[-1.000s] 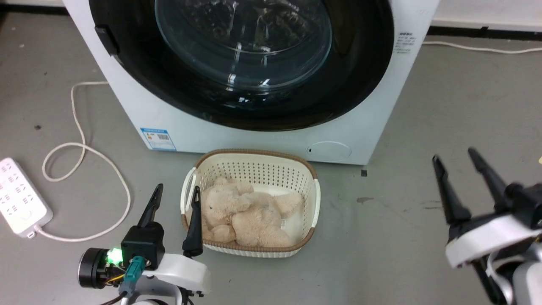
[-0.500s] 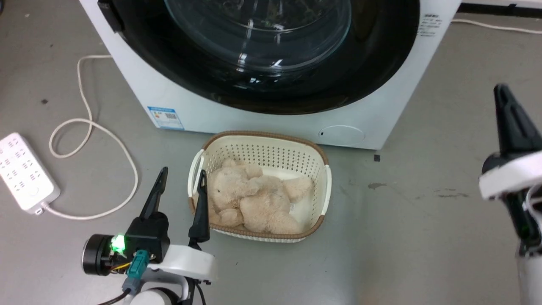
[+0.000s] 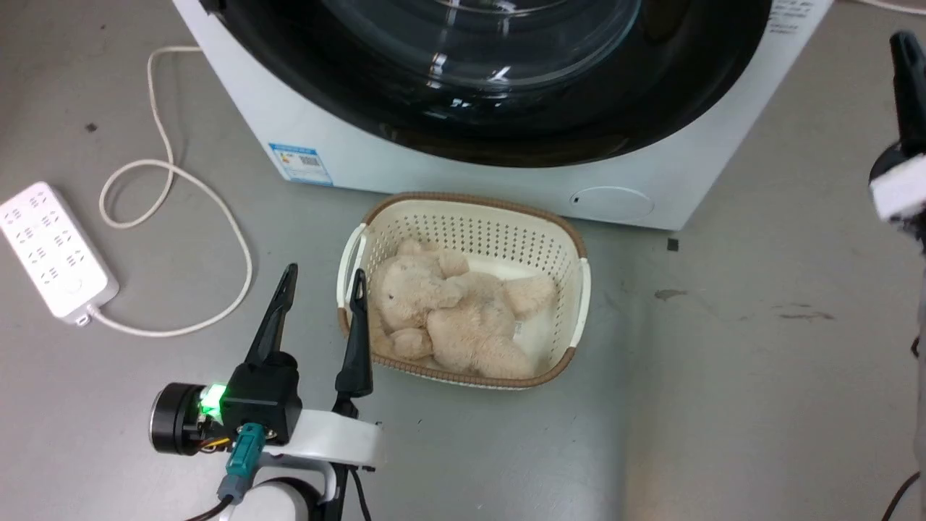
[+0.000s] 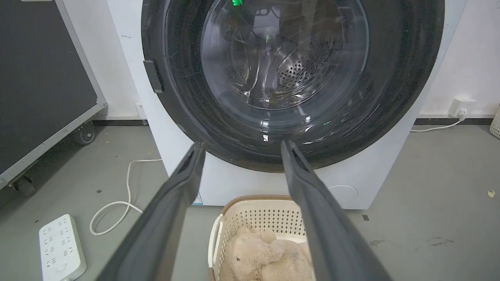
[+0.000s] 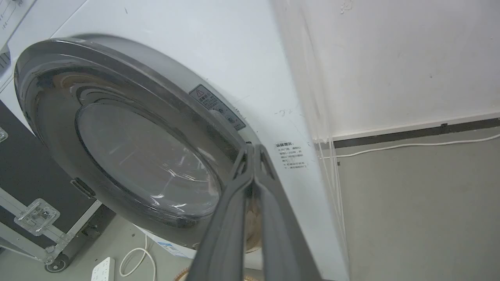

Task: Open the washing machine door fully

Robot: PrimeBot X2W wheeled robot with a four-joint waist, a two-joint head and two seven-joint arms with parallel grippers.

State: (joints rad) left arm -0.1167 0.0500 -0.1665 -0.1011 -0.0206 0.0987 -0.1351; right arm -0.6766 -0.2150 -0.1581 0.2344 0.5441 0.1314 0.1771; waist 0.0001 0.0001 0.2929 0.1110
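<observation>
The large round glossy black washing machine door, with a clear glass bowl bulging at its centre, lies shut against the front of the white boxy washing machine and is nearly as wide as it. It looks heavy, rigid and slick, so the glass offers no hold. The best place to take it is likely the thin outer rim opposite the small dark block, probably the hinge side. The right arm's jaws are pressed together and empty, their fingers ending at that rim; whether they touch it I cannot tell. The left arm's jaws stand wide apart, empty, above the floor beside the cream perforated plastic basket. No handle recess shows, the fingers hide the rim there, and the head view cuts off the door's top.
</observation>
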